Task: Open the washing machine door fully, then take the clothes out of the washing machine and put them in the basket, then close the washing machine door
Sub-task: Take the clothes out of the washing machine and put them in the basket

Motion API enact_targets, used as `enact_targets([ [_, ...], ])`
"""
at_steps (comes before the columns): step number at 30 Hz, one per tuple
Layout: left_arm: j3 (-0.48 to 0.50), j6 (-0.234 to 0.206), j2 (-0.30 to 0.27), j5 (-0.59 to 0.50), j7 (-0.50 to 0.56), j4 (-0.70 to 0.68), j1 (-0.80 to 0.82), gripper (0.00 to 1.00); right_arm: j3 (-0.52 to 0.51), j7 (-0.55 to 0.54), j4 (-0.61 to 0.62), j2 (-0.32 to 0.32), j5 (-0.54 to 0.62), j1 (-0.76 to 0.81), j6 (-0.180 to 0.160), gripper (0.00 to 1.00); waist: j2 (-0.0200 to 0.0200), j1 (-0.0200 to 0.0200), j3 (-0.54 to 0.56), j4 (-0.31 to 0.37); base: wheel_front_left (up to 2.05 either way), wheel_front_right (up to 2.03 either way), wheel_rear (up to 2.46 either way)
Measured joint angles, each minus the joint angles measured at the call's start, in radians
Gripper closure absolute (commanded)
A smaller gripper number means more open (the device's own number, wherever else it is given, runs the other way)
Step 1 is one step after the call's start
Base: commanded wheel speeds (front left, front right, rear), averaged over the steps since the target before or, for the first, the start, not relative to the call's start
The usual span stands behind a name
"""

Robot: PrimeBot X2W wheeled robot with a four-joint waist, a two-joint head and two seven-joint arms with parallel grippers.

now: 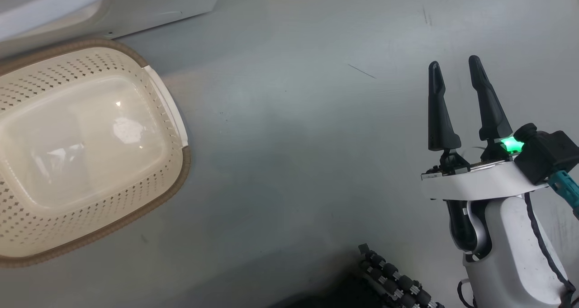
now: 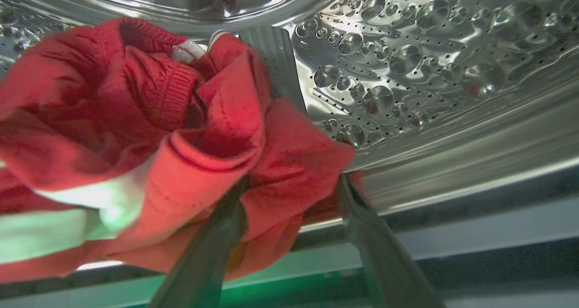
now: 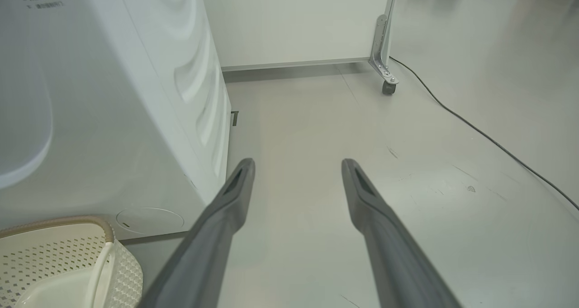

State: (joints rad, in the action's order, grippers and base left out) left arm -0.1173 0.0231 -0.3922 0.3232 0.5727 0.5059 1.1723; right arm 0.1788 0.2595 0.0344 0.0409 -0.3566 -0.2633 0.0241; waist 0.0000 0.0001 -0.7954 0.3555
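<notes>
Left arm is reaching into the perforated shiny steel drum (image 2: 429, 73) of the big white front-loading washing machine (image 3: 113, 118). The bright red clothes with white trim (image 2: 135, 118) are bunched up in there, right at the mouth of the drum. My left gripper (image 2: 291, 186) has its two dark fingers spread wide, and a fold of red fabric sits between them and drapes over the tip of one. The jaws are not pinched on it, so I wouldn't call it a grip.

The right gripper (image 1: 454, 63) hangs over the grey floor (image 1: 294, 140), fingers wide apart, touching nothing. The small cream perforated plastic basket with the brown woven-look rim (image 1: 54, 73) sits on the floor just beside the washer's front corner, well apart from the right gripper. A thin black cable (image 3: 475, 131) snakes across the floor further out.
</notes>
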Motion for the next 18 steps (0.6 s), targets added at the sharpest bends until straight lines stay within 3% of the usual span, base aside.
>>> enact_targets([
  [1, 0.001, -0.001, -0.001, -0.002, -0.002, 0.002, 0.002, 0.99, 0.002, 0.0, -0.002, 0.0, -0.001, -0.004, 0.0, 0.0, 0.0, 0.0, -0.001, 0.001, 0.0, 0.0, 0.0],
  [18, -0.021, 0.0, 0.004, -0.012, -0.051, 0.029, 0.036, 1.0, -0.006, 0.0, -0.013, -0.001, -0.001, -0.037, -0.002, 0.0, 0.0, 0.0, -0.008, -0.012, 0.0, 0.0, 0.0],
])
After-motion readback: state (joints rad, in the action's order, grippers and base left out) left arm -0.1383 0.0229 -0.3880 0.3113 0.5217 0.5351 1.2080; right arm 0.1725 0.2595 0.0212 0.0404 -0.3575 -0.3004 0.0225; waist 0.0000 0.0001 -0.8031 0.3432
